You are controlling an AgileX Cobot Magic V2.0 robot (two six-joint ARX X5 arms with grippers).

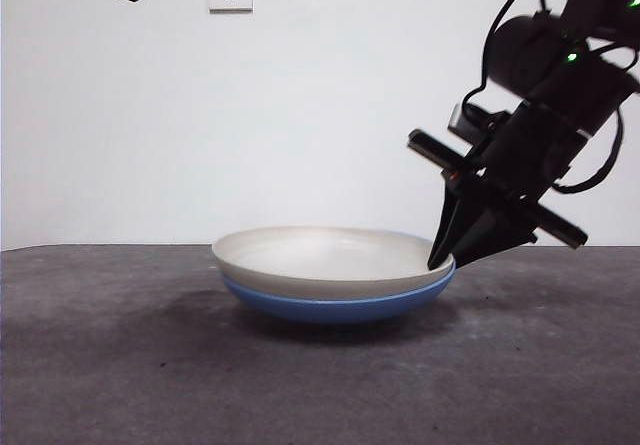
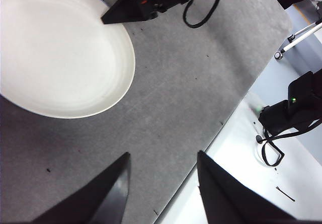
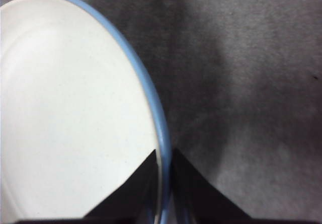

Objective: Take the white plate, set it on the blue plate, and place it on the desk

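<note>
Left claw (image 2: 161,183) open above desk (image 2: 191,88).

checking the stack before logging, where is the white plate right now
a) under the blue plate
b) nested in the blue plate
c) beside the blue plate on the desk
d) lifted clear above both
b: the white plate sits nested in the blue plate just above the desk, with the right gripper straddling both rims.

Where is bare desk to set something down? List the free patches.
Free: the wide desk strip in front of the stacked white plate and blue plate, and the stretch beside them away from the right hand. Crowded: the stack's rim, which the right hand straddles.
</note>
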